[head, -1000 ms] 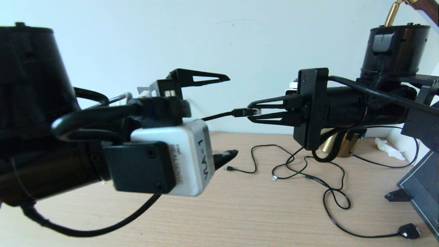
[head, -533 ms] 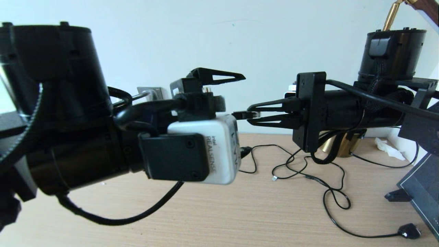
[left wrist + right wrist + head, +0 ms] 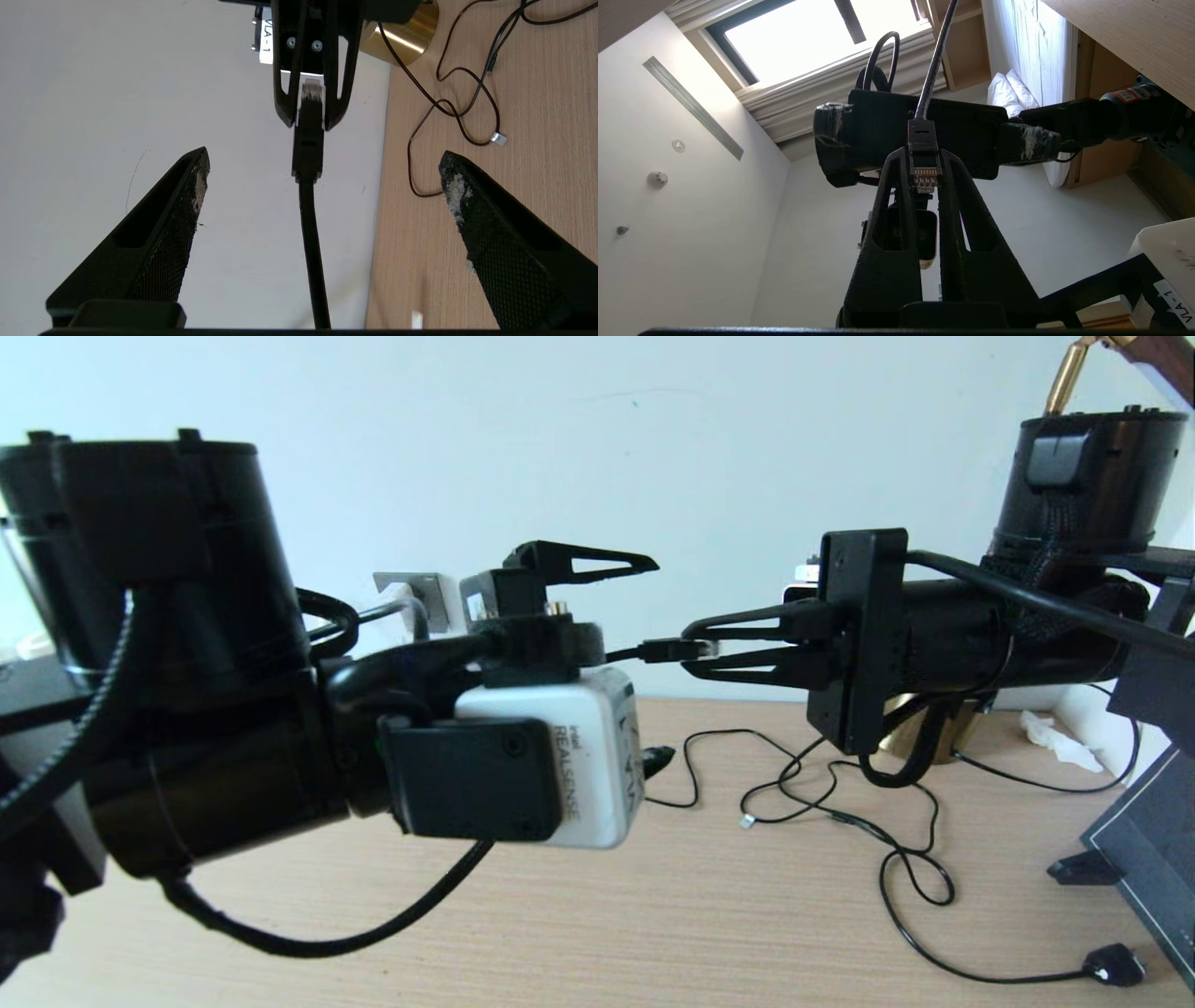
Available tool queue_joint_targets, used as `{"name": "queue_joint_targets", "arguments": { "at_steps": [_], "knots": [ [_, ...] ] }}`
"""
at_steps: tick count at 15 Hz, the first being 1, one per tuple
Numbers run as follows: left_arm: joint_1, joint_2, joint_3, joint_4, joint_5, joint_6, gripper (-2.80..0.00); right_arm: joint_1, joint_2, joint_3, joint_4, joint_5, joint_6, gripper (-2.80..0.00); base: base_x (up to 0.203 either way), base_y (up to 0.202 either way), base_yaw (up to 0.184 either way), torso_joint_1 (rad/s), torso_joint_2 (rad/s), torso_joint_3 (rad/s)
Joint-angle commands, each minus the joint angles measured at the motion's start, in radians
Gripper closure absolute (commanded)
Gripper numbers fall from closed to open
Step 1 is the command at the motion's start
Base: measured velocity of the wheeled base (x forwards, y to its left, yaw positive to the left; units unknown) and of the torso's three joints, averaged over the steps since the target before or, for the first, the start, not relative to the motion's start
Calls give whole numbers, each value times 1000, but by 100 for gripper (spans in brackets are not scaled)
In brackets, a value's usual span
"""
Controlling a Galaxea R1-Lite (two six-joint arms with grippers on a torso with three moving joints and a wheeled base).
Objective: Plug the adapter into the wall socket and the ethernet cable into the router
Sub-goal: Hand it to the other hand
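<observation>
Change: the left gripper point(image 3: 322, 186) has come closer to the right gripper point(image 3: 695, 651), and the cord now runs between its jaws.
Meaning: probably a handover of the ethernet cable point(image 3: 308, 140), not yet taken.
Left jaws: spread wide, touching nothing.
Right jaws: clenched on the clear plug, in the air above the desk point(image 3: 653, 915).
Router: perhaps the dark device at the right edge; adapter: on the desk beside it.

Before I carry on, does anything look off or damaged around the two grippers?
The left gripper's fingers have whitish, worn patches at their tips. They stand wide open around the ethernet cable, not touching it. The right gripper pinches its plug. Loose thin cables lie tangled on the desk.
</observation>
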Motion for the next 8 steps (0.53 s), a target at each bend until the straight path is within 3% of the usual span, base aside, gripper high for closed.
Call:
{"name": "queue_joint_targets", "arguments": {
  "at_steps": [1, 8],
  "knots": [
    [10, -6, 1, -3, -1, 7, -280, 0, -16, 9, -2, 7, 10, 0, 0, 0, 0, 0, 0, 0],
    [10, -6, 1, -7, 1, 4, -280, 10, -2, 23, -17, 8, 7, 0, 0, 0, 0, 0, 0, 0]
  ]
}}
